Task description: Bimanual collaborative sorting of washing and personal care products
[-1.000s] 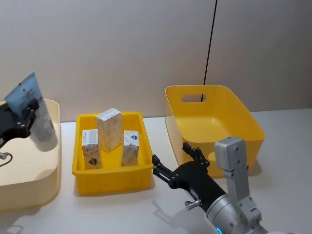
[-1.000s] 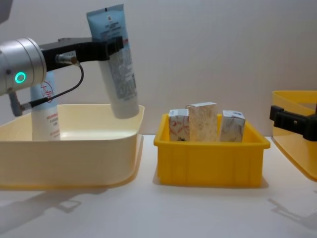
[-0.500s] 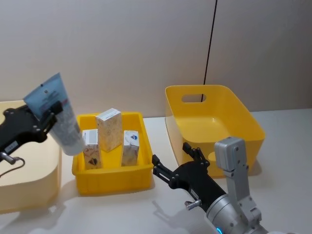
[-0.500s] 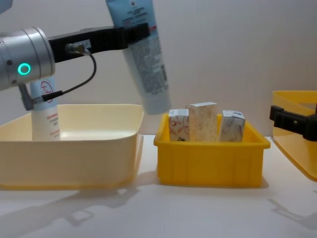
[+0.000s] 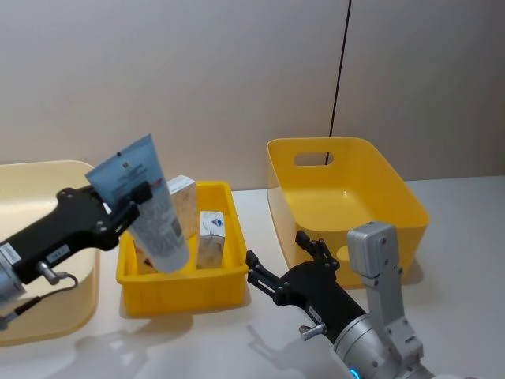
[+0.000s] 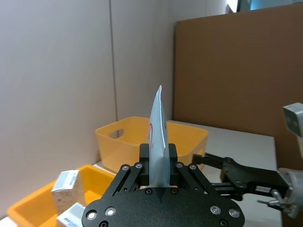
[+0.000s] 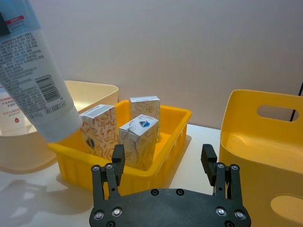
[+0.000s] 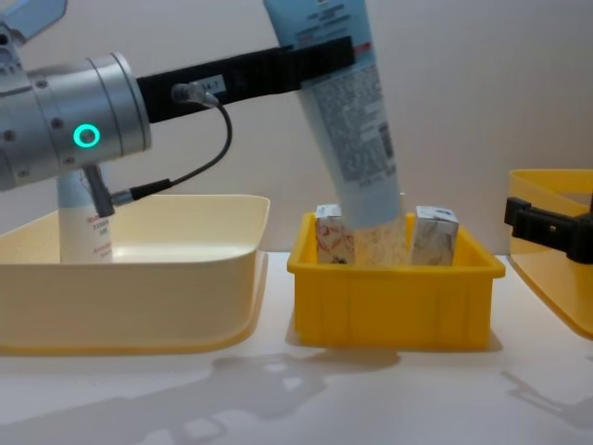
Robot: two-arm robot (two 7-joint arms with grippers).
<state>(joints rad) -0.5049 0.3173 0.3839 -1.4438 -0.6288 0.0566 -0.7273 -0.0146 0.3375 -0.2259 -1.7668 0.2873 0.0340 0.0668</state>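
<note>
My left gripper (image 5: 136, 196) is shut on the flat sealed end of the tall pale-blue tube (image 5: 151, 213). The tube (image 8: 357, 130) hangs tilted, cap end down, over the small yellow tray (image 8: 398, 301), in front of the marbled cartons (image 8: 435, 236). Three cartons (image 7: 138, 141) stand upright in that tray. A white bottle with red lettering (image 8: 83, 227) stands in the cream tub (image 8: 139, 278), partly behind my left arm. My right gripper (image 5: 278, 251) is open and holds nothing, low over the table between the tray and the large yellow tub (image 5: 347, 189).
The cream tub (image 5: 55, 316) is at the left, the small tray (image 5: 181, 280) in the middle, and the deep yellow tub (image 7: 265, 142) with a handle slot at the right. A plain wall stands close behind them.
My left arm has carried the tube to the right, from above the cream tub to above the small yellow tray. The right arm has not moved.
</note>
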